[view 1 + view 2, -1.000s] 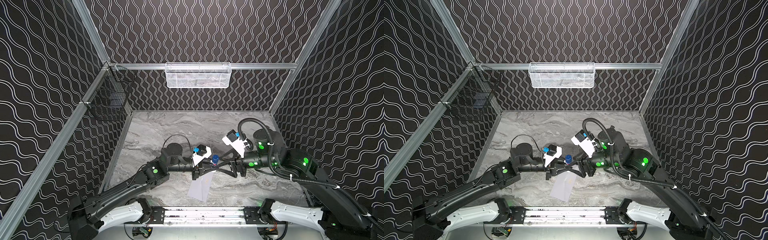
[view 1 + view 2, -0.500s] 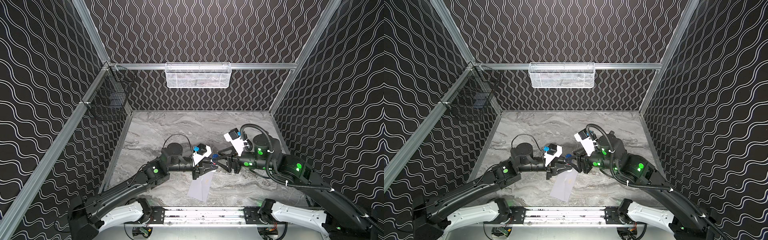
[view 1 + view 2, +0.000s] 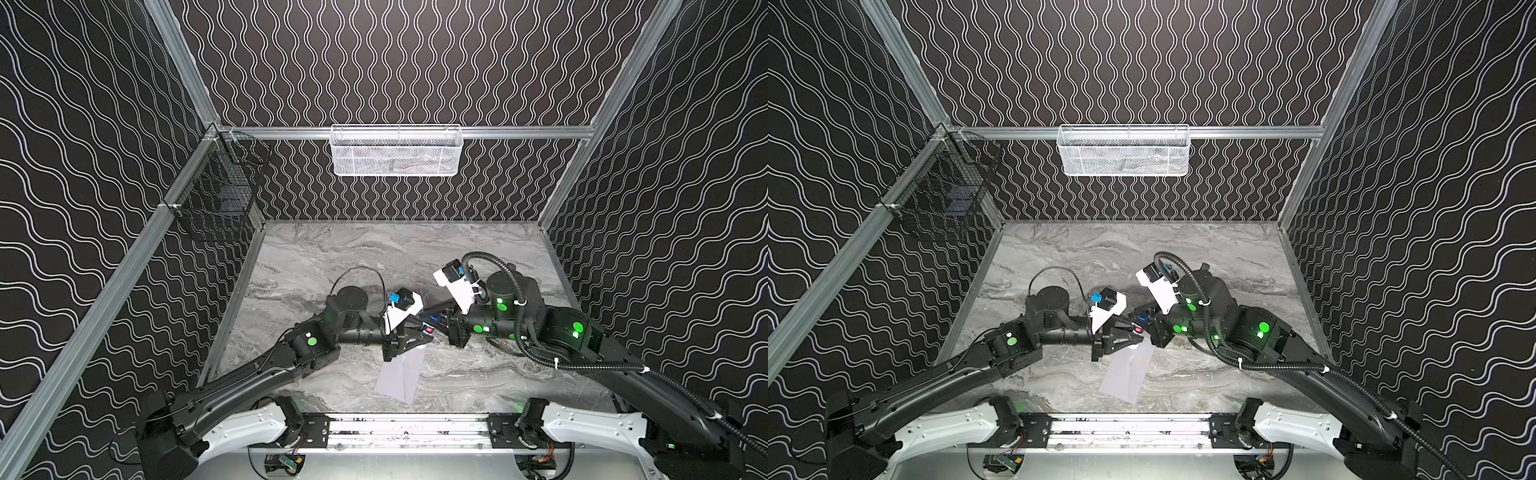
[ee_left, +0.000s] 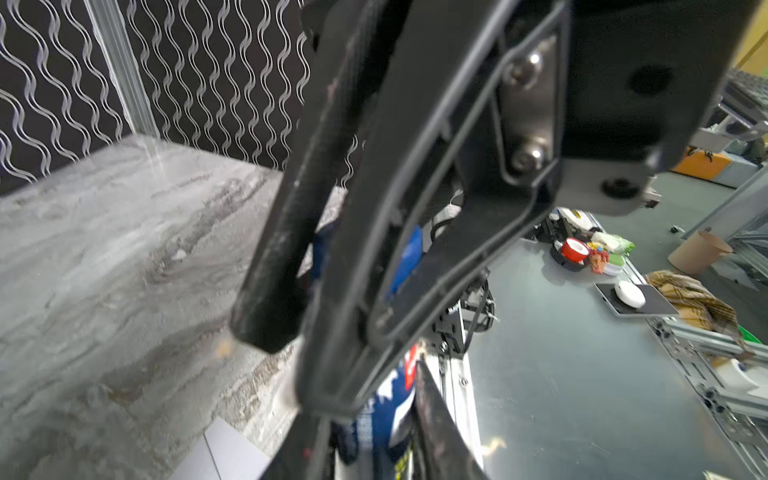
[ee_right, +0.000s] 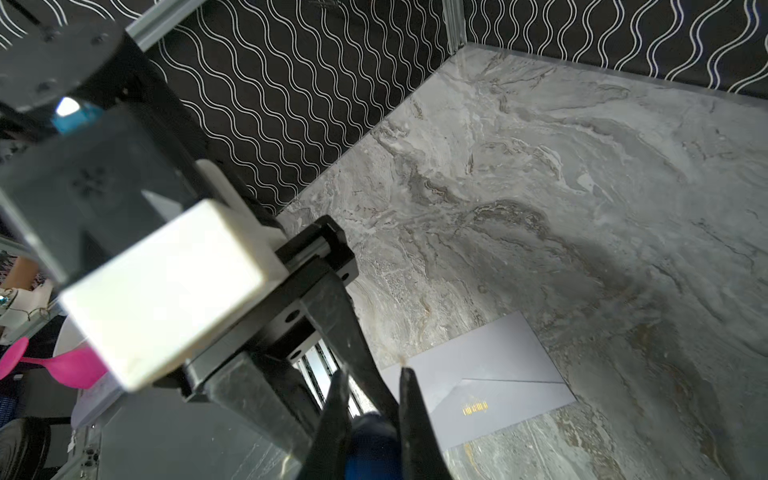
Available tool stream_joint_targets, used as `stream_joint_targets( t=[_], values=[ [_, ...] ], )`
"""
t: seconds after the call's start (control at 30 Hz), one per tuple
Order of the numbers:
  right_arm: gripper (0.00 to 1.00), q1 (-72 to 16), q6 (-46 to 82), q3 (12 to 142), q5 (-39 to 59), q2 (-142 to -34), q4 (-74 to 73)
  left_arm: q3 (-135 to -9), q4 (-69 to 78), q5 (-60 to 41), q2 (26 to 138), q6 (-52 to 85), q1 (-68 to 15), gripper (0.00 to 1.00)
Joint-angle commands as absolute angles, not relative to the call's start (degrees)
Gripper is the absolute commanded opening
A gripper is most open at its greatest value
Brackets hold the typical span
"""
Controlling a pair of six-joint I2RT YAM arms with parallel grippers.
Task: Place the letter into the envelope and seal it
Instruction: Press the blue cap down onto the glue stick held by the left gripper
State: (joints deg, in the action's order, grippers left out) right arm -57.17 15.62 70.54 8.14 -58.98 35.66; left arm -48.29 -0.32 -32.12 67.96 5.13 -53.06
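Lavender envelope (image 3: 399,378) lies beneath left fingers (image 3: 415,341) and right fingers (image 5: 415,419), both clamped on blue tube (image 5: 370,444).

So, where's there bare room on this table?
Bare: far half of the grey marble table, up to the back wall, and the strip right of the pale lavender paper envelope. Crowded: mid-front, where left tool and right tool meet by its far end.

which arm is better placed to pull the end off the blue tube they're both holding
Right, likely: the right gripper has its jaws shut on the dark end of the blue tube, while the left gripper holds its labelled body.
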Motion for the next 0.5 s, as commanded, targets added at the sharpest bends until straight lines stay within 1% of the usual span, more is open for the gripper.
stream_joint_targets(
  t=[0.0,0.1,0.23,0.3,0.37,0.47],
  values=[
    [0.0,-59.1,19.2,68.6,6.2,-59.1,36.3,-48.7,6.4,-32.2,67.6,3.3,-53.1,0.0],
    [0.0,-60.3,20.7,66.2,5.0,-58.6,36.9,-48.2,6.8,-31.0,66.9,3.4,-53.1,0.0],
    [0.0,-60.5,23.2,62.8,6.4,-56.4,32.1,-47.5,8.2,-30.3,66.7,4.0,-53.1,0.0],
    [0.0,-60.9,23.9,61.7,6.1,-56.6,32.1,-47.5,8.5,-30.5,67.0,4.3,-53.1,0.0],
    [0.07,-61.1,24.0,61.3,5.5,-57.1,33.6,-47.4,8.6,-30.6,67.0,4.5,-53.1,0.0],
    [0.13,-61.2,23.9,61.7,4.0,-57.5,35.3,-47.6,8.2,-30.6,66.9,4.3,-53.1,0.0]
  ],
)
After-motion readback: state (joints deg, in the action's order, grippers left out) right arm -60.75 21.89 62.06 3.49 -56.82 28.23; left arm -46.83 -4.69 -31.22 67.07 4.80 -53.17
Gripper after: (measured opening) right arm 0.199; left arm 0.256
